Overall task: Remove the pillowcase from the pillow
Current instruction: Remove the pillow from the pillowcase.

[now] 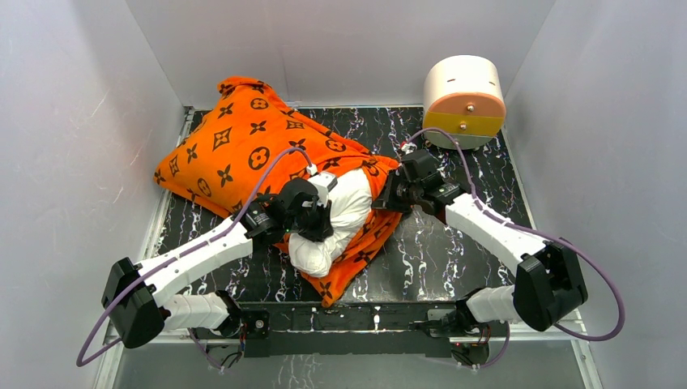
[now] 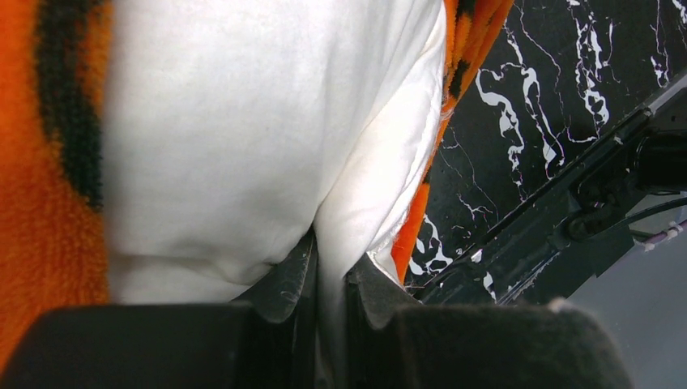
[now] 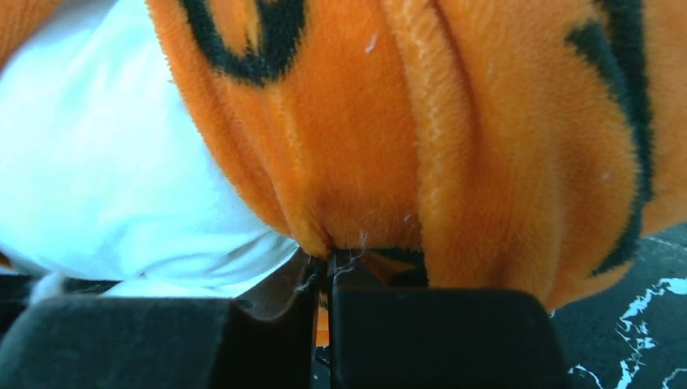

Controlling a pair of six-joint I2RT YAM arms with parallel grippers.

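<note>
The orange pillowcase (image 1: 243,146) with dark brown motifs lies across the black marbled table, still around most of the pillow. A white end of the pillow (image 1: 344,215) bulges out of its open mouth near the middle. My left gripper (image 1: 317,227) is shut on a fold of that white pillow (image 2: 243,138); the fabric runs down between its two pads. My right gripper (image 1: 387,197) is shut on the orange pillowcase (image 3: 421,138) at the rim of its opening, with the plush pinched between its fingers (image 3: 279,288).
A round cream drawer box (image 1: 464,99) with an orange and a yellow front stands at the back right corner. Grey walls close the table on three sides. The black base rail (image 1: 356,320) runs along the near edge.
</note>
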